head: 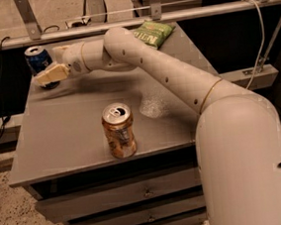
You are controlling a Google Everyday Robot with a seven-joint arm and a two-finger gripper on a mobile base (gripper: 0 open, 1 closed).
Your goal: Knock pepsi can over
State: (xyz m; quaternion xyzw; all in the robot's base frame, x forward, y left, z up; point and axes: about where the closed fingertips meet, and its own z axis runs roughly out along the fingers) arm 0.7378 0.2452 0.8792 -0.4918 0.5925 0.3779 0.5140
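The pepsi can, dark blue with a silver top, stands upright at the far left corner of the grey table. My gripper reaches across from the right and sits right in front of the can's lower half, covering its middle; contact cannot be confirmed. The white arm stretches over the table's back half. An orange-gold can stands upright near the front edge, well apart from the gripper.
A green chip bag lies at the table's back right. A metal rail runs behind the table. Drawers sit under the tabletop. The table's left edge is close beside the pepsi can.
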